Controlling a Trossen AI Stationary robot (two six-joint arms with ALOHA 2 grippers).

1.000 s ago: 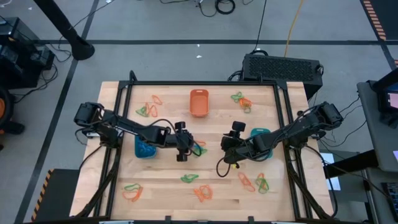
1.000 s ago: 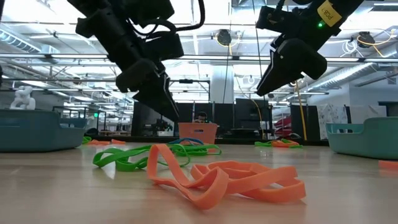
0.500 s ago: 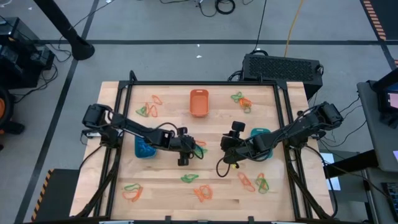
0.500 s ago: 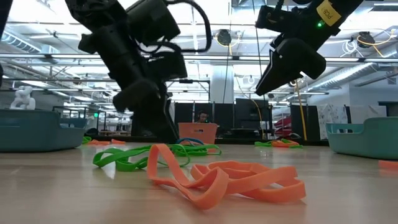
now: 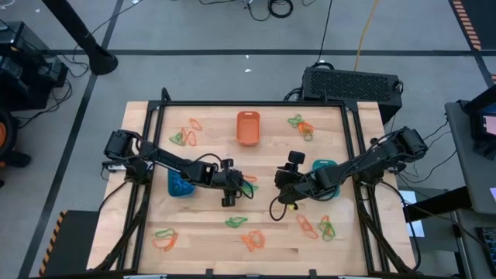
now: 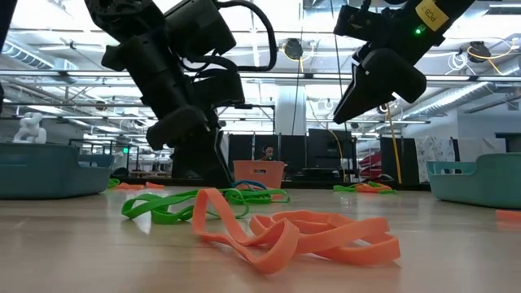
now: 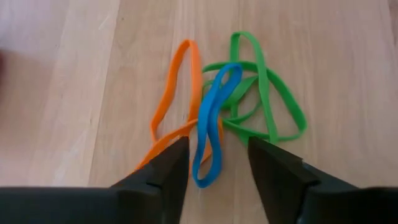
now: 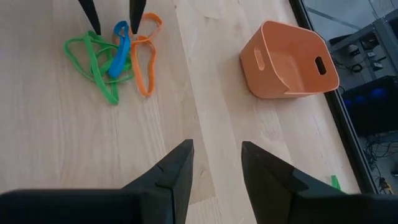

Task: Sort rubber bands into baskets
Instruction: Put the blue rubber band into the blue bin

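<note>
While the left gripper (image 7: 217, 163) straddled a blue band (image 7: 213, 124) with parted fingers, the orange basket (image 8: 289, 59) sat empty; the right gripper (image 8: 216, 163) hung open.

The counter (image 5: 271, 232) is pale wood in glued strips, smooth with a soft sheen. The rubber bands (image 7: 214, 106) look like matt, flat elastic strips. The orange basket (image 8: 289, 59) is smooth, moulded plastic, faintly glossy. The left end effector (image 7: 214, 168) has matt dark fingers
</note>
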